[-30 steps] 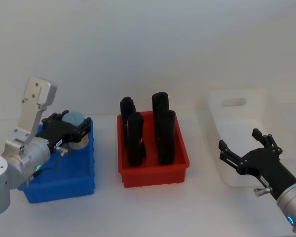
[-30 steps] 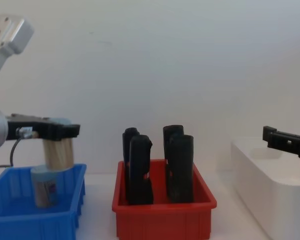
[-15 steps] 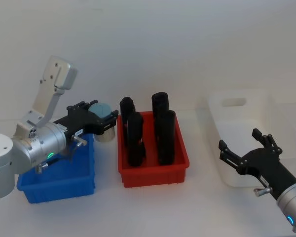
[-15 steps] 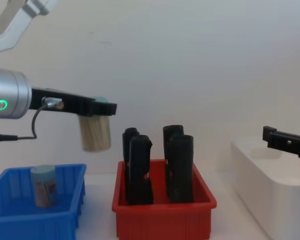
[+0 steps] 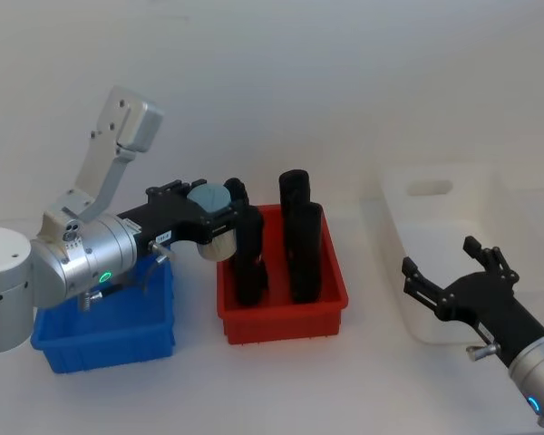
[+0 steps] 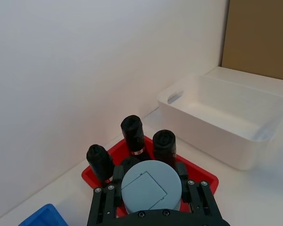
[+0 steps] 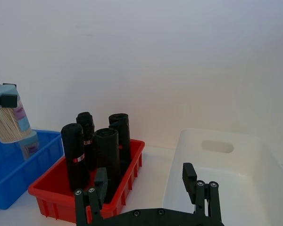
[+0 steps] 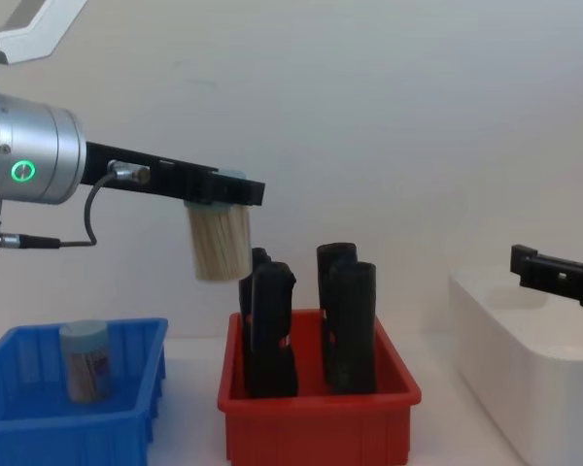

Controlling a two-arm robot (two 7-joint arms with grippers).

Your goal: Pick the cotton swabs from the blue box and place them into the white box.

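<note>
Blue box (image 5: 109, 337) sits far left on the white surface (image 5: 281, 390), w/ one tub of cotton swabs (image 8: 85, 361) standing upright inside it, pale blue lid up, reddish label toward the chest cam. My left gripper (image 8: 221, 191) reaches fwd from the left, out past the box's right side. Its fingers (image 6: 117, 181) are clenched on a second tub (image 8: 221, 245) at the lid end, so the clear body packed w/ cream sticks hangs below them, lid up and roughly upright. That held tub is up in the air, well clear of the blue box, over the left rear corner of the red bin (image 5: 286, 317). From the chest cam its bottom is approx level w/ the tops of the black upright objects (image 5: 304, 252) and just beside the left rear one; I can't tell if it touches. Four of those black objects stand in the red bin, which is just right of the blue box, mid surface. Further right, apart from the red bin, is the white box (image 5: 403, 272), long side running away from me, handle slot in its far wall. My right gripper (image 7: 144, 181) hovers at the near end of the white box, fingers released and spread wide.
</note>
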